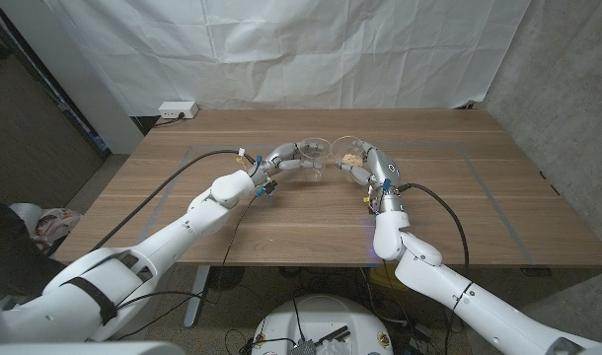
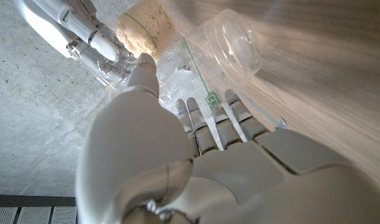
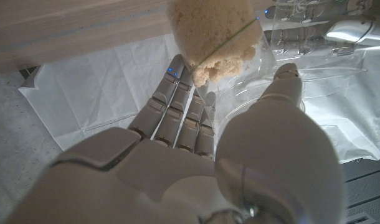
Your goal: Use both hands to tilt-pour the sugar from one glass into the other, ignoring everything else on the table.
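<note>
Behind the wooden table [image 1: 281, 212], a white sheet [image 1: 281, 49]

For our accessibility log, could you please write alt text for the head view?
Over a wooden table, the robot's right hand holds a clear glass of brownish sugar beside an empty-looking clear glass held by its left hand. The rims are close together near the table's middle. A white cloth backdrop hangs behind.

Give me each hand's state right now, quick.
Left hand: holds the empty glass.
Right hand: holds the sugar glass.
</note>
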Motion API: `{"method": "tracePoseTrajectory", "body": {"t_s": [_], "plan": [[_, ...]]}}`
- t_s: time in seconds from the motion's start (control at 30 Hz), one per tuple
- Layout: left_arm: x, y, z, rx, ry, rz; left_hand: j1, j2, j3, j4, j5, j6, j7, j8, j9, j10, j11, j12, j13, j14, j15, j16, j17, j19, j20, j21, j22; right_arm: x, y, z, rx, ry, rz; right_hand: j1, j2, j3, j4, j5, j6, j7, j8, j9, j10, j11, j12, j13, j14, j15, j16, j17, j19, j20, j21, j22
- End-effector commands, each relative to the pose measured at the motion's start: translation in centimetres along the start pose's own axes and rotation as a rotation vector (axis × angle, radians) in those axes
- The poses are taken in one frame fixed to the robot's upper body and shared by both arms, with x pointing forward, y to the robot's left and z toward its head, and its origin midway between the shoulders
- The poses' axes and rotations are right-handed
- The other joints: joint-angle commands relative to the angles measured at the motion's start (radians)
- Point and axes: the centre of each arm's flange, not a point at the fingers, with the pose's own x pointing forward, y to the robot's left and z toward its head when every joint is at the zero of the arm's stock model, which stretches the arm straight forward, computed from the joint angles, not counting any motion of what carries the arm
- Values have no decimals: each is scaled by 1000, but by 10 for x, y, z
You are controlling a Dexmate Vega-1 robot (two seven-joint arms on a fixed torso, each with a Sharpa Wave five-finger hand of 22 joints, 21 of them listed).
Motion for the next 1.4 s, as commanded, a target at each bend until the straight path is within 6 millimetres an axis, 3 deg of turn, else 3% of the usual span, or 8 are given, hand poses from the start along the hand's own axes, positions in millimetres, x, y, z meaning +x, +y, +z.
{"method": "tracePoseTrajectory", "body": {"t_s": [0.03,0.57,1.0,1.4], "plan": [[-6,-2,-2,-2,8,4,-18,26,-6,2,-2,15,4,3,3,8,3,-1,2,7,-92,-3,0,-1,2,6,2,11,-15,11,-155,-53,-23,4,12,-8,3,7,13,2,-1,4,1,0,9,6,11,-150,-2,5,3,-9,11,4],[4,3,2,-3,-16,16,-20,29,-6,2,-2,18,5,2,3,10,1,-5,4,8,-92,-4,0,-3,2,8,2,19,-14,23,-307,-113,-41,9,17,-19,6,7,14,-3,-7,7,-2,-4,15,13,17,-151,-9,17,-5,-19,19,4],[19,-5,9,-16,-56,-20,-20,30,-7,1,-2,21,4,2,3,13,1,-6,5,9,-94,-5,0,-3,3,9,2,30,-14,30,-390,-131,-17,12,23,-29,9,7,16,-3,-12,10,-5,-4,20,18,24,-153,-16,26,-9,-25,25,1],[21,-6,10,-18,-60,-23,-21,30,-8,1,-2,21,3,1,3,13,1,-8,6,10,-93,-6,0,-5,1,10,2,34,-18,38,-481,-173,-33,14,25,-38,12,7,17,-6,-16,12,-8,-8,23,22,24,-154,-24,33,-15,-30,28,-2]]}}
